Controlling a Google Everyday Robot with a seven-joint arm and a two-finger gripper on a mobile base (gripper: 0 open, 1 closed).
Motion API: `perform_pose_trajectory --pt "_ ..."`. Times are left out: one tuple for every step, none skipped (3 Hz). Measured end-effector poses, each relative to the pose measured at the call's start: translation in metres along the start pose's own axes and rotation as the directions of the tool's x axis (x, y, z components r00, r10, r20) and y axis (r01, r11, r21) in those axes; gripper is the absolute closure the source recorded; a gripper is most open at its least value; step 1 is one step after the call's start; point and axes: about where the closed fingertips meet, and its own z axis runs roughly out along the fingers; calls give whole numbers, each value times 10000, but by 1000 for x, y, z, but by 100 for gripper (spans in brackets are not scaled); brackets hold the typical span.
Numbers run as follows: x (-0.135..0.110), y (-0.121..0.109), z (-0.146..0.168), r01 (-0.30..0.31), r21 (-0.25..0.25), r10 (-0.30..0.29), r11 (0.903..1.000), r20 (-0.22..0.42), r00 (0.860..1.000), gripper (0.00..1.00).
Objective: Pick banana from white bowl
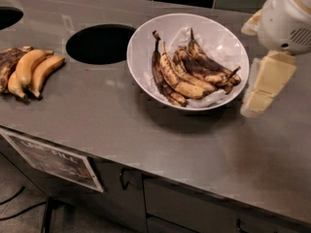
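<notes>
The white bowl [146, 42] stands on the grey counter, right of centre. It holds several overripe, brown-spotted bananas [187, 76] lying on white paper. My gripper [252, 69] is at the right edge of the view, just beside the bowl's right rim and above the counter. It is open and empty, with one cream finger [268, 81] hanging low next to the bowl and the other [251, 23] higher up. The white arm housing [286, 18] sits above them.
A bunch of yellow bananas [29, 72] lies at the counter's left edge. A round dark hole [99, 43] opens in the counter left of the bowl, and part of another [7, 17] at far left. Cabinet doors and a label [53, 159] are below the front edge.
</notes>
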Motion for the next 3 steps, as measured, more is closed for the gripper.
perform_pose_trajectory --pt "-36 -1 15 262 -108 -253 9996 722 9971 0" --pt "-36 -1 15 265 -109 -257 9996 724 9970 0" --pt "-49 -3 21 400 -164 -385 9991 829 9958 0"
